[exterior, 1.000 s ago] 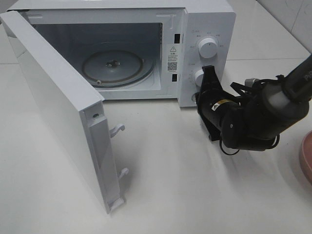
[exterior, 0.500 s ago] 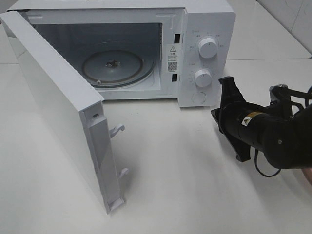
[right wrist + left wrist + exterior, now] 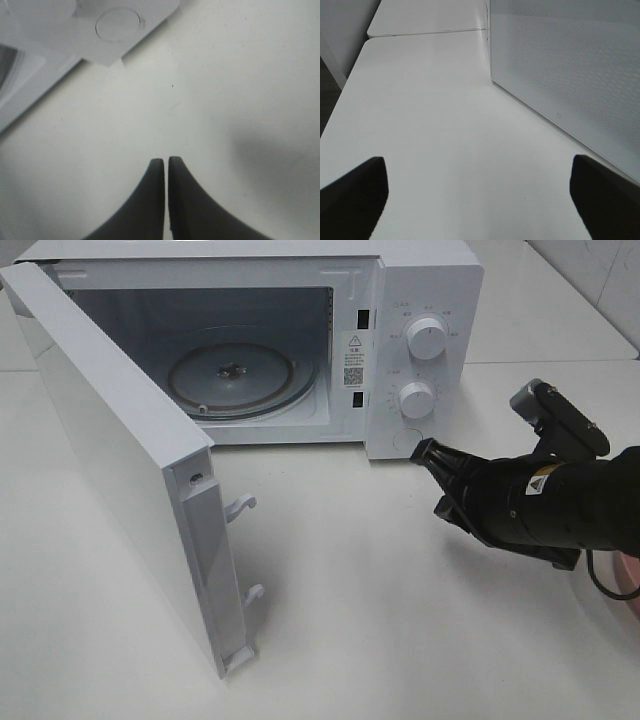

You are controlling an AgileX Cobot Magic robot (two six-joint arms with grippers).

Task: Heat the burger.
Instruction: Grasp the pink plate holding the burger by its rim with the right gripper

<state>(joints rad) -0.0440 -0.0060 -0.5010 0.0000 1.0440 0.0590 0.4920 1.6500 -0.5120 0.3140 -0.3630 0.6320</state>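
The glossy-bunned burger shows in no view, so which way it lies cannot be told; the black right gripper (image 3: 420, 451), pinched shut and empty, points at the open white microwave (image 3: 425, 280), while the left gripper (image 3: 476, 170) gapes wide, empty.

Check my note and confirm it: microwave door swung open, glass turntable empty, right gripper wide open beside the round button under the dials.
One detail is wrong: the right gripper is shut, not wide open. The right wrist view shows its jaws pressed together. The rest holds: the door is open, the turntable is empty, and the gripper is beside the round button.
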